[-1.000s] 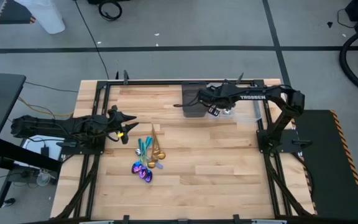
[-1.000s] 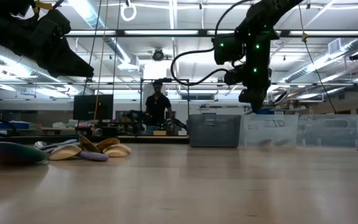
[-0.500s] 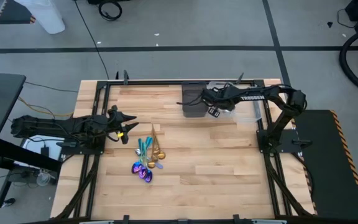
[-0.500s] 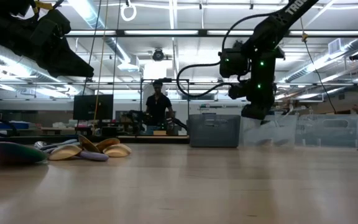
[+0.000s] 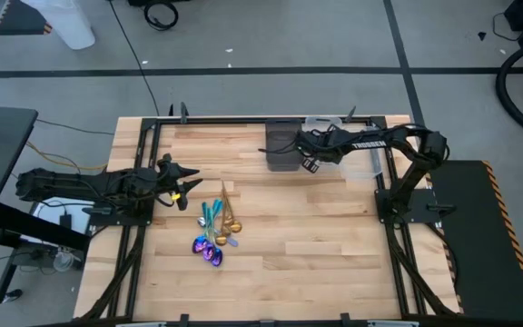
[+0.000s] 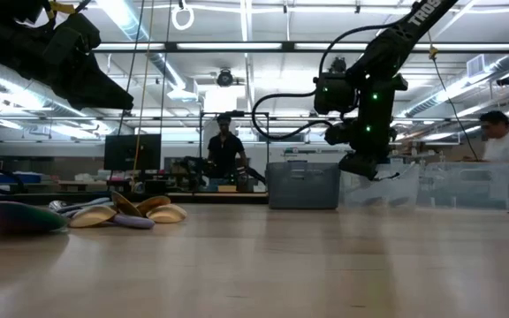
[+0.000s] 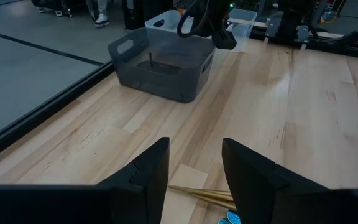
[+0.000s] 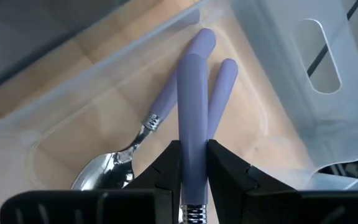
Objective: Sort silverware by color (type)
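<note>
right arm (image 5: 311,150) lowered holding utensil (image 8: 192,118)

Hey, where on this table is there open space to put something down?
The wood right of the spoon pile is bare, out to the right arm's base, and so is the front strip. It is crowded by the pile near the left tool and at the back bins, where the right tool works.
</note>
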`<state>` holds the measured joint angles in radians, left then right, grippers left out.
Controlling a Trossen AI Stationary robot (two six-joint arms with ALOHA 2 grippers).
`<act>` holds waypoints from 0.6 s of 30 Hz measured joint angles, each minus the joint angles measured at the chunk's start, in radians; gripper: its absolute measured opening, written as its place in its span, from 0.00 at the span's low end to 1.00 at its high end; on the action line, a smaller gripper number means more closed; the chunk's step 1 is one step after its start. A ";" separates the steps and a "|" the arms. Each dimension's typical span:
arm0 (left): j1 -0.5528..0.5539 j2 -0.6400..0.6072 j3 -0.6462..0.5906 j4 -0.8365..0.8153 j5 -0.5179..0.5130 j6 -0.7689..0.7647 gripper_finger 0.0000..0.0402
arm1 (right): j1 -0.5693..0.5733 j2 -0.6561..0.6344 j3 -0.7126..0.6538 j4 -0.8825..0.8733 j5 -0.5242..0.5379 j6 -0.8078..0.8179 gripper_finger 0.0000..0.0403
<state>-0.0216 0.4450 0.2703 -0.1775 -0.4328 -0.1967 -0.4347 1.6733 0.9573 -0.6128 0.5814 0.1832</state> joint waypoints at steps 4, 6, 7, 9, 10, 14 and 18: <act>0.000 0.000 0.000 0.000 0.000 0.000 0.39 | 0.000 0.000 0.000 0.009 -0.034 0.048 0.18; 0.000 0.000 0.000 0.000 0.000 0.000 0.39 | 0.000 0.000 0.000 0.010 -0.063 0.075 0.19; 0.000 0.000 0.000 0.000 0.000 0.000 0.39 | 0.000 0.000 0.000 0.010 -0.073 0.084 0.19; 0.000 0.000 0.000 0.000 0.000 -0.001 0.39 | 0.000 0.000 0.000 0.010 -0.088 0.096 0.21; 0.000 0.000 0.000 0.000 0.000 0.000 0.39 | 0.000 0.000 0.000 0.009 -0.093 0.100 0.23; 0.000 0.000 0.000 0.000 0.000 0.000 0.39 | 0.000 0.000 0.000 0.007 -0.109 0.105 0.29; 0.000 0.000 0.000 0.000 0.000 0.000 0.39 | 0.000 0.000 0.000 0.007 -0.111 0.107 0.32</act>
<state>-0.0216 0.4450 0.2703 -0.1772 -0.4331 -0.1970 -0.4347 1.6733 0.9573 -0.6056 0.4702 0.2897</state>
